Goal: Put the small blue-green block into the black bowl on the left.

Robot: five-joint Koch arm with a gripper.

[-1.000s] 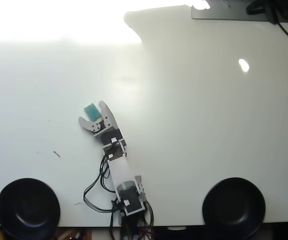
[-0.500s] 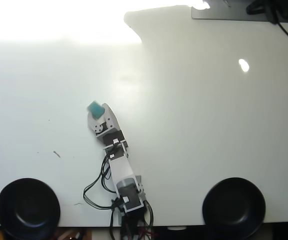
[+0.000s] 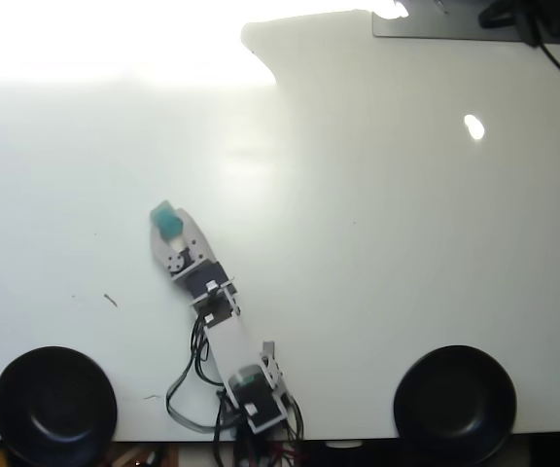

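Observation:
The small blue-green block (image 3: 166, 219) sits at the tip of my gripper (image 3: 172, 227), left of the table's middle in the overhead view. The jaws lie on either side of the block and appear closed on it. I cannot tell whether the block is lifted off the white table (image 3: 377, 243). The arm reaches up and to the left from its base (image 3: 256, 404) at the bottom edge. The left black bowl (image 3: 54, 404) stands at the bottom left corner, well below and left of the gripper, and looks empty.
A second black bowl (image 3: 455, 401) stands at the bottom right. Black cables (image 3: 188, 394) loop beside the arm's base. Strong glare washes out the top left of the table. Dark equipment (image 3: 542, 24) sits at the top right corner.

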